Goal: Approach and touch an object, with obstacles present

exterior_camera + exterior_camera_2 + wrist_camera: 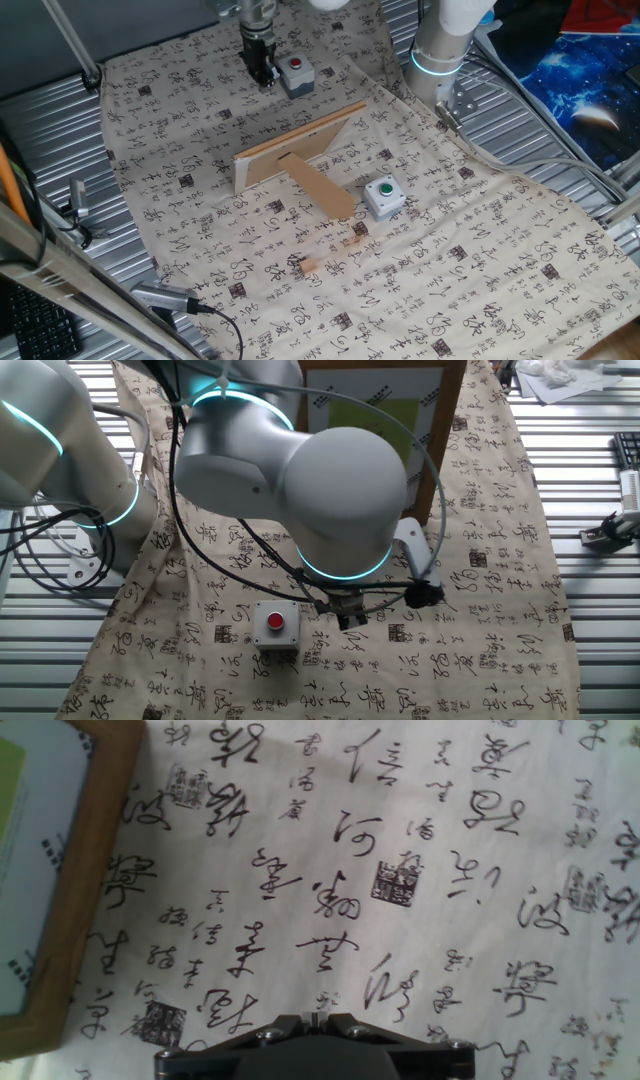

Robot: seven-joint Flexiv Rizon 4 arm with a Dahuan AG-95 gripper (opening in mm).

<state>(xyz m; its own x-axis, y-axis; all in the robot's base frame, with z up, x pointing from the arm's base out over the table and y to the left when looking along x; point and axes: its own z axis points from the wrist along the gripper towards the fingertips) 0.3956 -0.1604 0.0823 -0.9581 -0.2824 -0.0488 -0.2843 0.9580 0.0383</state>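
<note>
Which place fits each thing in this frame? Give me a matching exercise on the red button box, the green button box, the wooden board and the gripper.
Things:
1. red button box
2. green button box
3. wooden board
4. gripper

Places:
A. propped on its edge mid-cloth, between the two boxes
B. just beside the red button box, low over the cloth
C. at the far end of the cloth, near the arm's base
D. by the tip of the board's prop leg

Pairs: 1-C, 2-D, 3-A, 4-B
</note>
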